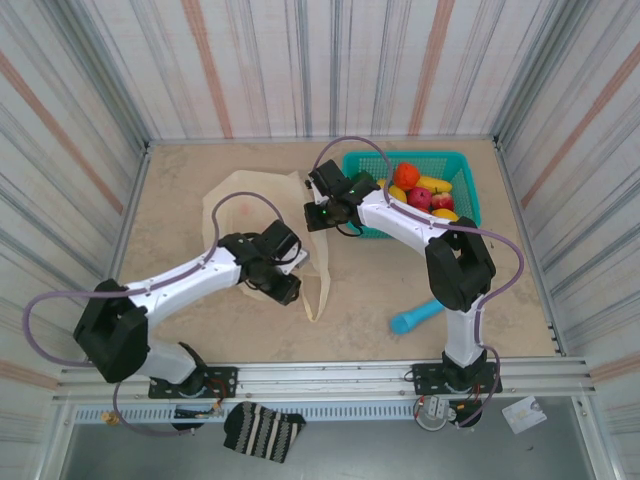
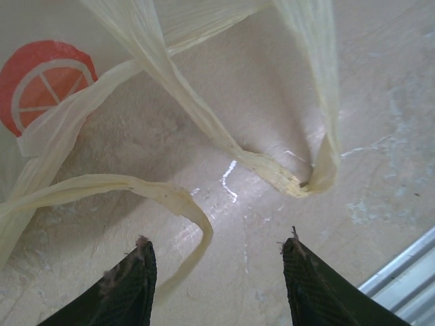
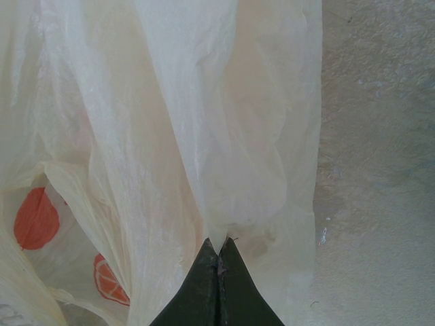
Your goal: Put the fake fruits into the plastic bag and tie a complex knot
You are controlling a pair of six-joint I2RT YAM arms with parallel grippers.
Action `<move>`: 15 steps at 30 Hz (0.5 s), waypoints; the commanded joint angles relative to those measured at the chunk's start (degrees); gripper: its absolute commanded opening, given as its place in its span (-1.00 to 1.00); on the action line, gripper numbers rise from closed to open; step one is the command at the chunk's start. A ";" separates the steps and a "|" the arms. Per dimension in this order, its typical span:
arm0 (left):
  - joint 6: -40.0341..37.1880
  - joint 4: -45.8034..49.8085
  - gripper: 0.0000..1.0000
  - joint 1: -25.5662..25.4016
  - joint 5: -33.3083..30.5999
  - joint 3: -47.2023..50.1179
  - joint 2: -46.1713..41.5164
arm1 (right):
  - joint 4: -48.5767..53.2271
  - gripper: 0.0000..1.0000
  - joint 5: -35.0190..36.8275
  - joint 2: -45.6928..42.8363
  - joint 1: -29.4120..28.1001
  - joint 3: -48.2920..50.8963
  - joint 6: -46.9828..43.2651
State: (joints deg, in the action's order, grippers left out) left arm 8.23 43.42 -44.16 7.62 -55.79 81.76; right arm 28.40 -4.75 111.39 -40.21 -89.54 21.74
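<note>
Right tool point(image 3: 219, 242) pinched shut on plastic bag point(image 3: 170, 136); left tool point(image 2: 218, 239) half open, empty, above handle loop point(image 2: 285, 178). Step: opening bag, I'd say. Next: left grips loop, spreads mouth.

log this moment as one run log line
left gripper: open over bag handles | right gripper: shut on plastic bag | fake fruits: in teal basket
</note>
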 commanded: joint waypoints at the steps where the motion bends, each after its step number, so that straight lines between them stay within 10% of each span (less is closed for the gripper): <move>1: -1.84 0.14 0.04 -0.23 -0.28 -0.54 2.96 | 0.95 -1.00 -0.44 0.28 -0.13 -1.30 -1.70; 15: 1.71 -0.40 -0.10 -1.41 3.00 3.23 7.93 | -0.10 -1.00 0.62 -0.53 0.66 -0.81 -1.17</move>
State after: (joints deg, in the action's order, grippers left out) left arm 8.75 43.13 -45.15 10.07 -53.87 88.75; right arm 28.36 -4.69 111.39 -39.99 -89.54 21.74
